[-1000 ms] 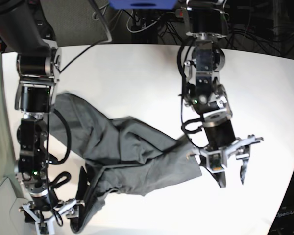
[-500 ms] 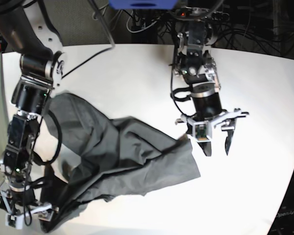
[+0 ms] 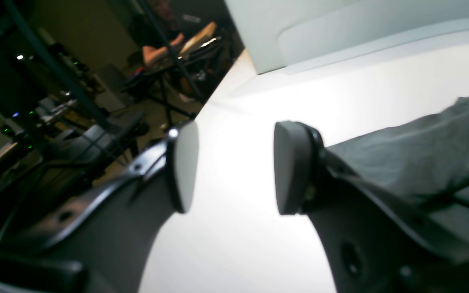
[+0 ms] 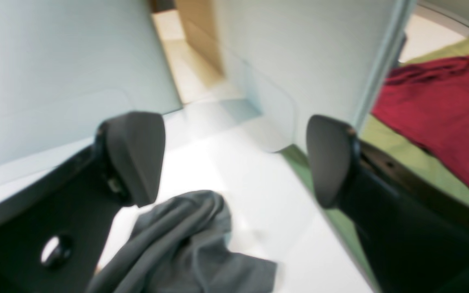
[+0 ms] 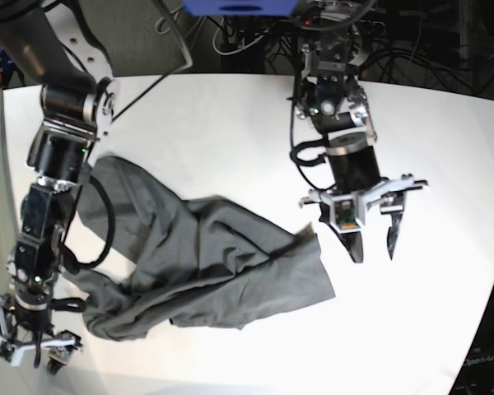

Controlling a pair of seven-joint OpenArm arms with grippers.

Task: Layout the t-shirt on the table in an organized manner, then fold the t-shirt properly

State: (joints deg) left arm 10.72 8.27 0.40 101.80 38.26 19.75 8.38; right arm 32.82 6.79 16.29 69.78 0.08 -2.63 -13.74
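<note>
T-shirt (image 5: 198,263): crumpled, long axis diagonal, toward table's (image 5: 230,115) left edge. Right gripper (image 5: 34,350) nearest, spread, empty. Left gripper (image 5: 370,239) spread, beside hem.

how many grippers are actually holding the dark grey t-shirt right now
0. The left gripper hangs open just past the crumpled dark grey cotton t-shirt; the right gripper is open at the edge of the white table, nothing between its pads.

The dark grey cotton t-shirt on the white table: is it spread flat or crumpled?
Crumpled. The dark grey cotton t-shirt lies bunched in deep diagonal folds on the white table, not flat.
</note>
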